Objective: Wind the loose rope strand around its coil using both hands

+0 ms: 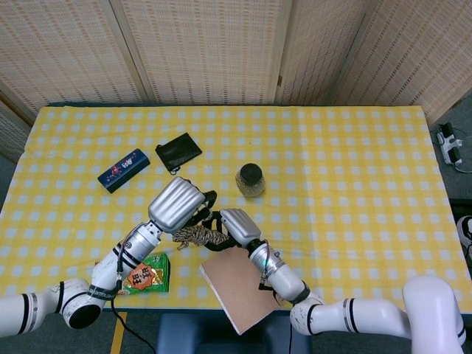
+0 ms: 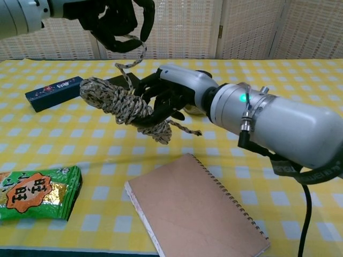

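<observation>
1. Woven screens close off the back of the room; in front of them a tabletop (image 1: 354,162) under a yellow-checked cloth carries the work.
2. Right hand (image 2: 170,96): fingers clamped around the rope coil (image 2: 120,104), which is held clear of the cloth and lying roughly level, above the near middle of the tabletop.
3. Left hand (image 2: 115,16): raised above and behind the coil, fingers curled in on the loose strand (image 2: 131,59), which runs down from them to the coil.
4. Frayed tail (image 2: 185,128): a short end hangs free beside the right hand's fingers, above the spiral notebook (image 2: 198,214).
5. Judged step: carrying the strand around the bundle for another turn.
6. To do it well, the left hand would keep light, even tension, so that each turn beds beside its neighbour rather than slipping towards the end of the coil.
7. The right hand is best kept steady, turning the coil only to meet the strand; its fingers cover part of the bundle, so turns should fall on the exposed half.
8. Bystanders on the cloth: a snack packet (image 2: 35,193), a blue box (image 2: 53,92), a black pouch (image 1: 178,152) and a jar (image 1: 250,179), none touching the rope.
</observation>
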Motion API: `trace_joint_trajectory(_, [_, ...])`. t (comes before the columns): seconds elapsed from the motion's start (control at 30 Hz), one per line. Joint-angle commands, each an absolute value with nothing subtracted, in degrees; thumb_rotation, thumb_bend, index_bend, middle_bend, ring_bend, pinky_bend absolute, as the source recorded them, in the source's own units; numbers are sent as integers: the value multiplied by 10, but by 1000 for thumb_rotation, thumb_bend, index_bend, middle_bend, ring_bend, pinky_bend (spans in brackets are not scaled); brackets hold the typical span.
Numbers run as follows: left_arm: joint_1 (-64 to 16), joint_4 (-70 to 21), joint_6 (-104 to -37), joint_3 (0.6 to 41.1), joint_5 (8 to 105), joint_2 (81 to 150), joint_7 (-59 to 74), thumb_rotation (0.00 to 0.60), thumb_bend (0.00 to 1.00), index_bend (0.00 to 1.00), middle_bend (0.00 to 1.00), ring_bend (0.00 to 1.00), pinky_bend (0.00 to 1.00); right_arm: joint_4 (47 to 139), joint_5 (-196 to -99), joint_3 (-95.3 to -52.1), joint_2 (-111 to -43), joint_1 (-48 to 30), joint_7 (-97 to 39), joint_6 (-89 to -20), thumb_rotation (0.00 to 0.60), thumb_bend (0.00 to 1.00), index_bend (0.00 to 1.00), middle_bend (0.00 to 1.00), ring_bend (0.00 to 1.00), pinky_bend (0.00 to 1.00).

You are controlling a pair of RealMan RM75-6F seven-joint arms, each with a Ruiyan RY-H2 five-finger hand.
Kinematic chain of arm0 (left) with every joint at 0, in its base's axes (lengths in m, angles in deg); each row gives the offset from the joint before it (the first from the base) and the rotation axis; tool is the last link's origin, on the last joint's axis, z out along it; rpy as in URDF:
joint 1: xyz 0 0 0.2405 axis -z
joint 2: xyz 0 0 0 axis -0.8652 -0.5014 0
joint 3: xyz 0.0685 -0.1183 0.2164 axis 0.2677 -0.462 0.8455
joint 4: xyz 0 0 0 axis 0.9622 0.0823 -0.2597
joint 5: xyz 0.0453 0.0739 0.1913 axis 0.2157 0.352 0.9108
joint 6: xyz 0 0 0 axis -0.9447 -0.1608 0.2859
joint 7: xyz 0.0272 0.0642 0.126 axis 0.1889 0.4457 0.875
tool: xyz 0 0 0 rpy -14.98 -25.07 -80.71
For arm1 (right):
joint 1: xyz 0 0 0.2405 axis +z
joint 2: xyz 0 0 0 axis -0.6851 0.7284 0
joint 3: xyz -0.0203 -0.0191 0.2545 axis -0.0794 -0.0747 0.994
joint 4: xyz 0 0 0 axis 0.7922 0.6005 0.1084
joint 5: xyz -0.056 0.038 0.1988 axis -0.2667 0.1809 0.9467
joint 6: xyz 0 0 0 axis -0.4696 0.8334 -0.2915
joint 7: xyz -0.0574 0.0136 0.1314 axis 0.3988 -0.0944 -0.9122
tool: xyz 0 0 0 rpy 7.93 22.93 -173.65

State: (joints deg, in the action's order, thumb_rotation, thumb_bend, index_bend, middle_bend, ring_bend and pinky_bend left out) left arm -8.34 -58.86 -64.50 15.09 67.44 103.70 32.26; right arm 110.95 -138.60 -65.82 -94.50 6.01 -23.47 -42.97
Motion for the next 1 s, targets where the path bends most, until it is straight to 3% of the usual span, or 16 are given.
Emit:
trace_joint_trajectory(0.03, [-89,-605,-654,158,691,1037,317,600,586,693,912,834,781,1086,-1355,-642,-974,67,-216,-457,600,673,962,823,896,838])
trace_joint_trajectory(0.63, [-130,-633,-700,198,789,1062,230,600,585,694,912,834,781,980,-1380,-554,-1094,50,-350,-551,600,673,962,827,895,845])
trace_joint_trajectory(1.0, [-156,-608,-712,210,795,1079,135,600,585,693,912,828,781,986,-1449,-534,-1097,21,-511,-539,600,674,962,827,905,845])
